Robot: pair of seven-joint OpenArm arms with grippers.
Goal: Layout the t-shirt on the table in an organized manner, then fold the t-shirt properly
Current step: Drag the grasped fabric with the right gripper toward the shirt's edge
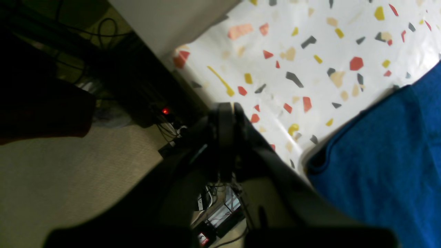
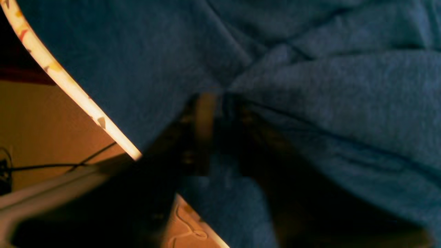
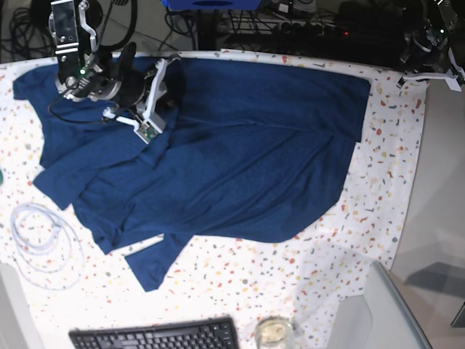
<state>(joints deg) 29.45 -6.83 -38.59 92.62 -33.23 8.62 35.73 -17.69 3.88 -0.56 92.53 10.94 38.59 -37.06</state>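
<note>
T-shirt [image 3: 240,160] spread across speckled surface [image 3: 378,211], wrinkled, one sleeve trailing toward near edge, folds bunched on right-arm side. Right hand [image 2: 220,103] down in fabric at far edge of shirt; cloth gathered at fingertips, fingers blurred, can't tell if pinching or parted. Left hand [image 1: 229,113] off far corner of surface, fingers pressed together, holding nothing, shirt edge near but apart. White cable loop [image 3: 43,233] beside shirt. Keyboard [image 3: 156,336] at near edge.
</note>
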